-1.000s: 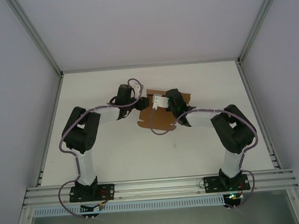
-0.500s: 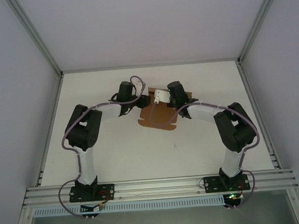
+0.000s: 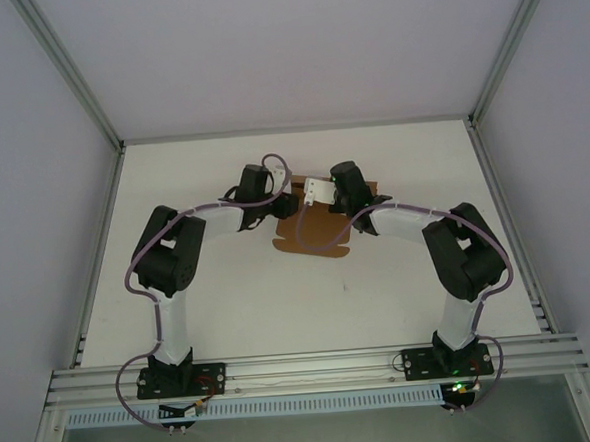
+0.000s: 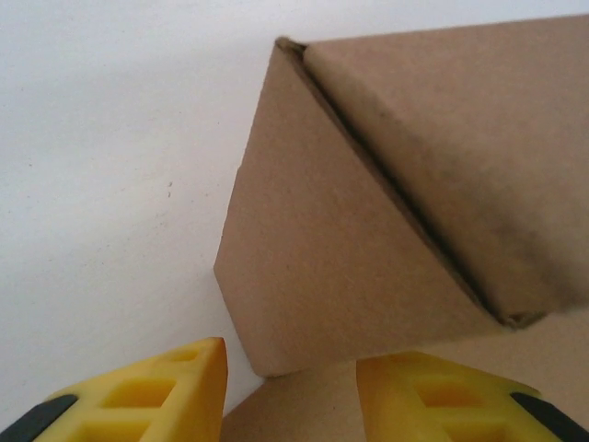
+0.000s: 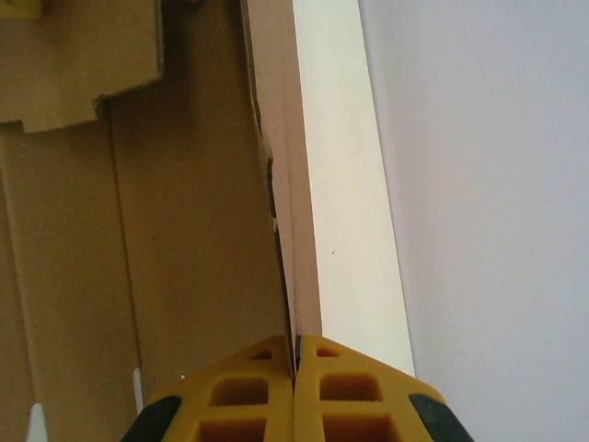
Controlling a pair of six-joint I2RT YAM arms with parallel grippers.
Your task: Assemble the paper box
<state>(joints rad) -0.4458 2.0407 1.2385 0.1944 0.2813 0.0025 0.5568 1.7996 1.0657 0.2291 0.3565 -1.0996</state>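
The paper box (image 3: 316,238) is a plain brown cardboard sheet, partly folded, lying mid-table between both arms. My left gripper (image 3: 287,203) is at its left edge. In the left wrist view a raised folded flap (image 4: 368,203) stands just ahead, and its lower corner and a flat piece of cardboard lie in the gap of my open left gripper (image 4: 290,398); the yellow fingers (image 4: 175,396) do not pinch them. My right gripper (image 5: 296,354) is shut on the thin upright edge of a cardboard wall (image 5: 293,166) at the box's far side, also the right gripper (image 3: 318,193).
The white table (image 3: 219,296) stretches around the box, bounded by aluminium frame rails (image 3: 314,365) in front and pale walls (image 3: 295,51) behind and beside. Cables loop over both arms near the cardboard.
My right gripper has held the cardboard edge almost still. The left arm has edged right toward the box, and its fingers have narrowed.
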